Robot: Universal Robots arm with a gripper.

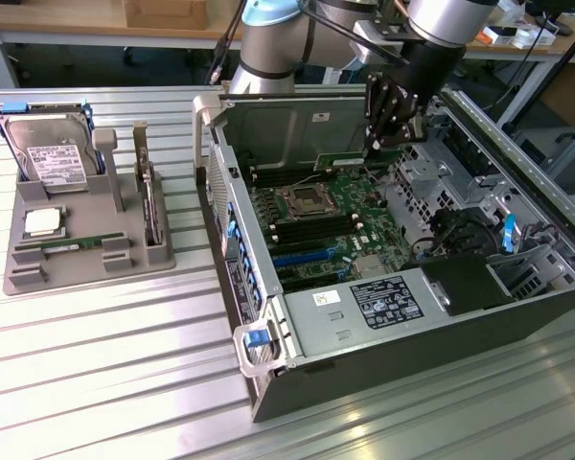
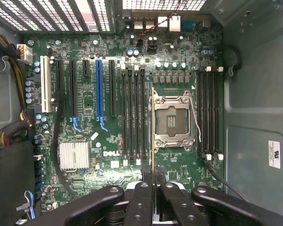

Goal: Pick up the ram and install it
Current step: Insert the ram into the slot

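Hovering above the CPU socket [image 2: 172, 120] and memory slots [image 2: 134, 117], the gripper [image 2: 153, 182] pinches the ram [image 1: 350, 159], jaws nearly closed. The ram is a thin green stick.

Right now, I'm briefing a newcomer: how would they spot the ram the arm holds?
Find the open dark computer case; over its green motherboard hangs the black pincer. Clamped in it is the thin green circuit-board stick, held in the air, unlike the similar stick lying in the grey tray.
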